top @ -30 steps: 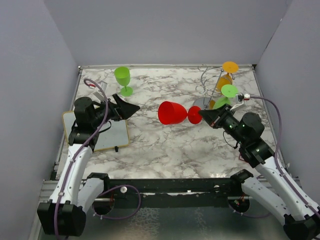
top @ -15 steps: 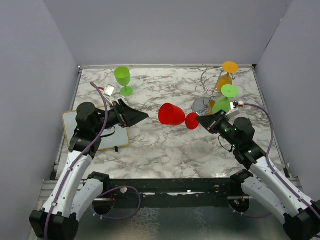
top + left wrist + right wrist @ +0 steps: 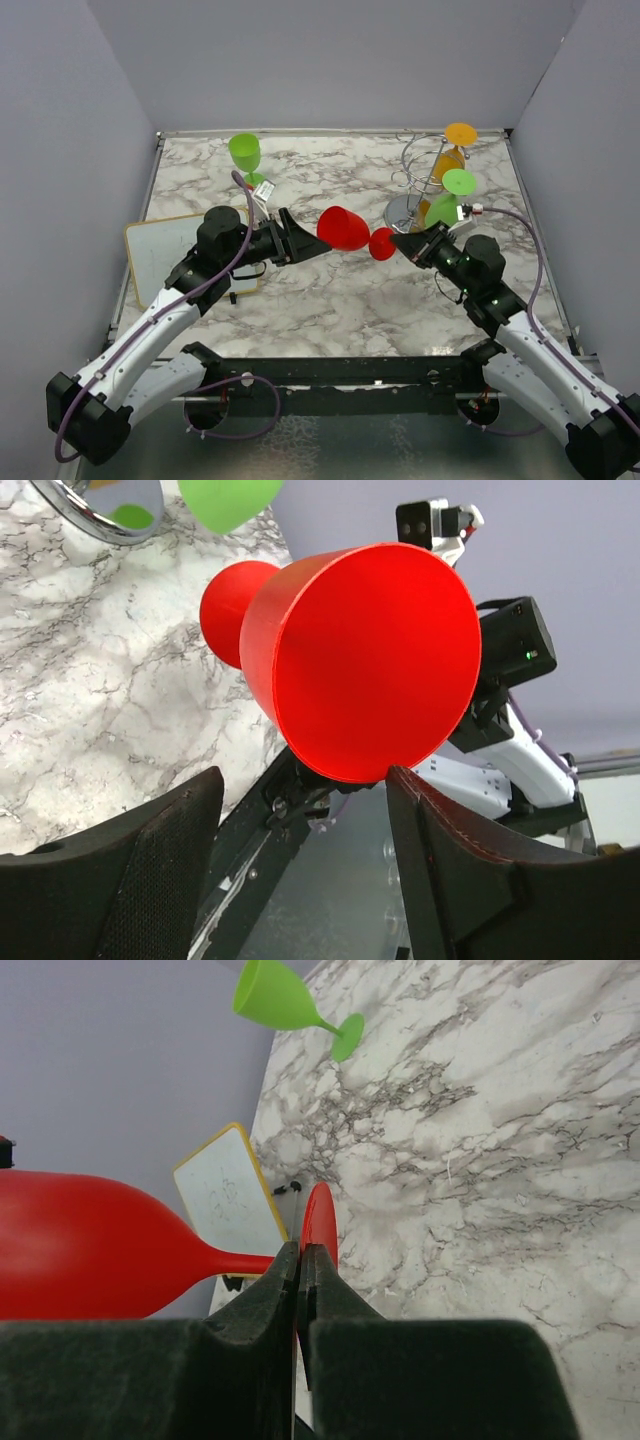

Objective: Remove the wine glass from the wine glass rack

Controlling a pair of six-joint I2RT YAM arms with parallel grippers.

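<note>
The left arm (image 3: 150, 320) reaches forward and inward, its left pincer (image 3: 308, 246) pointing rightward with jaws spread apart. The right arm (image 3: 530, 335) stretches toward the middle, its right pincer (image 3: 398, 240) pointing leftward, jaws pressed tight together.

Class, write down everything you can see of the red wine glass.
The red wine glass looks like opaque glossy plastic, with a flared bowl, a short stem and a flat round foot. It hangs sideways in the air above the marble table, its mouth toward the left pincer. The right pincer is shut on the foot's edge. The left pincer is open, its fingers flanking the bowl's rim without plain contact.
</note>
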